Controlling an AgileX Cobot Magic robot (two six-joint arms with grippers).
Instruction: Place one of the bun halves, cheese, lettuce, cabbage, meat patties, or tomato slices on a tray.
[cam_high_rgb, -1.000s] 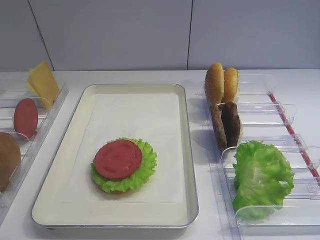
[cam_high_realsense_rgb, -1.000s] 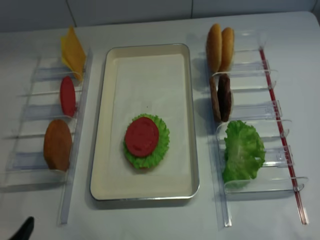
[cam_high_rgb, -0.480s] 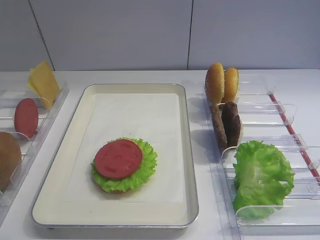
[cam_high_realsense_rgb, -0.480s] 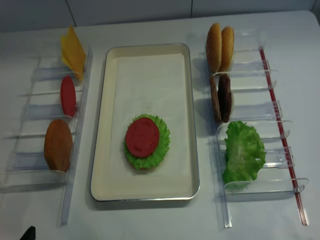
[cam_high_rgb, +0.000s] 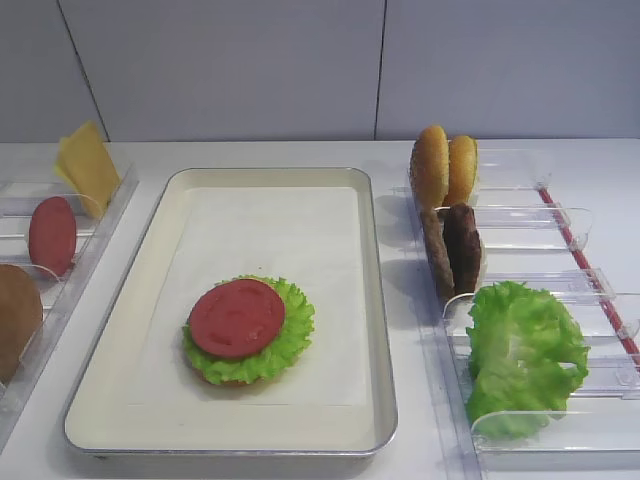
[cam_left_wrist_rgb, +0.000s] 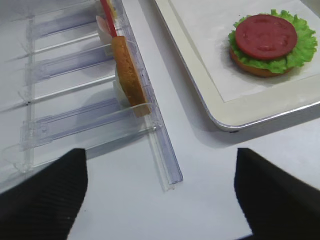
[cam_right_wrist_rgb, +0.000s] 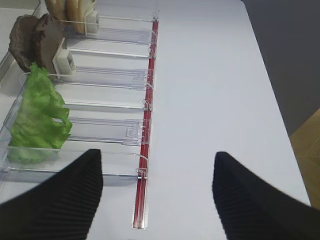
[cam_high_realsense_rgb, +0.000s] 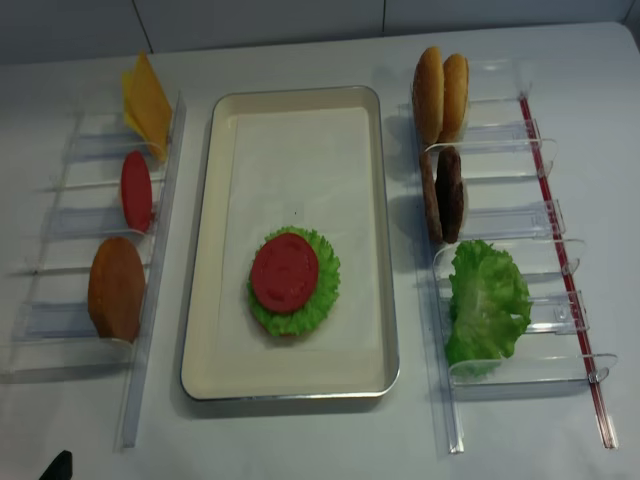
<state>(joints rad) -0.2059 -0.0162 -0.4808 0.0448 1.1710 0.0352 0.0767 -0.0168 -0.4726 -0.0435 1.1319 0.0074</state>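
Observation:
On the cream tray (cam_high_rgb: 375, 300) (cam_high_realsense_rgb: 390, 300) lies a stack: a bun half, a frilly green leaf, and a tomato slice (cam_high_rgb: 237, 318) (cam_high_realsense_rgb: 285, 273) (cam_left_wrist_rgb: 266, 36) on top. The left bins hold cheese (cam_high_realsense_rgb: 146, 100), a tomato slice (cam_high_realsense_rgb: 136, 190) and a bun half (cam_high_realsense_rgb: 116, 288) (cam_left_wrist_rgb: 129, 75). The right bins hold bun halves (cam_high_realsense_rgb: 440, 95), meat patties (cam_high_realsense_rgb: 442, 195) (cam_right_wrist_rgb: 35, 40) and lettuce (cam_high_realsense_rgb: 487, 300) (cam_right_wrist_rgb: 37, 117). Cabbage is out of view. My left gripper (cam_left_wrist_rgb: 160, 200) is open over bare table, near the left bins' front end. My right gripper (cam_right_wrist_rgb: 157, 195) is open and empty beside the lettuce bin.
Clear plastic divider bins (cam_high_realsense_rgb: 70, 225) (cam_high_realsense_rgb: 510, 215) flank the tray on both sides. A red strip (cam_right_wrist_rgb: 147, 125) runs along the right bins' outer edge. White table (cam_right_wrist_rgb: 215, 90) lies to the right of it. A wall stands behind the table.
The left gripper's dark tip at the overhead view's bottom left has drawn back toward the edge. Nothing else has moved.

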